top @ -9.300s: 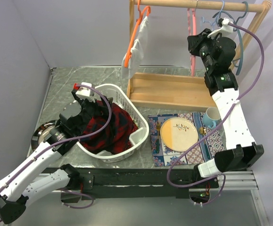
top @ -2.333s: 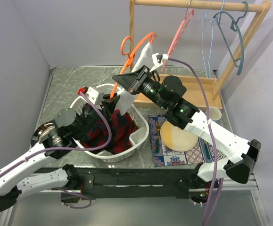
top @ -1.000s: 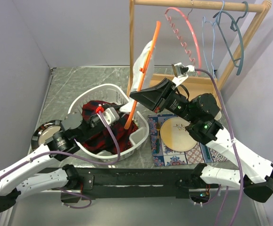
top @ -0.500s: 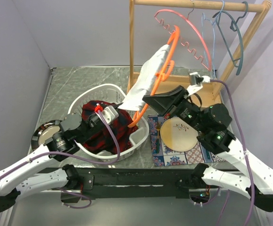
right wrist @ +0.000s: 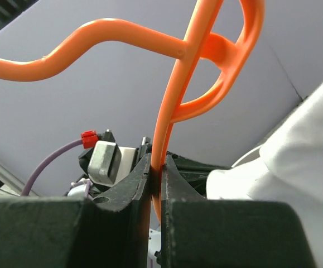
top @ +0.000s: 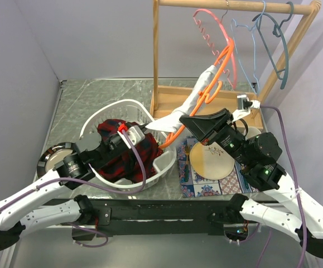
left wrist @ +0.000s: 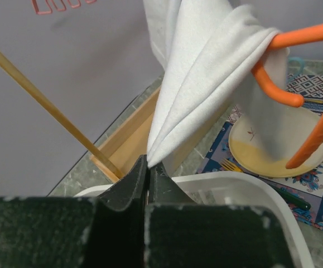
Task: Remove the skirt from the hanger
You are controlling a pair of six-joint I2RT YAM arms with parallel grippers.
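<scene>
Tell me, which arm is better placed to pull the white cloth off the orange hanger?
Left. The left gripper pinches the tip of the white cloth above the basket, ready to pull. The right gripper is shut on the orange hanger, probably steadying it.

**Four hangers, two garments, one of most else**

Four hangers: an orange hanger, a pink hanger, a light blue hanger and a dark teal hanger. Two garments: a white cloth and a tartan skirt. One white basket toward the left edge. One wooden rack at the far edge. One placemat by the near edge, with one plate, one fork and one mug. One metal dish at the left edge.
</scene>
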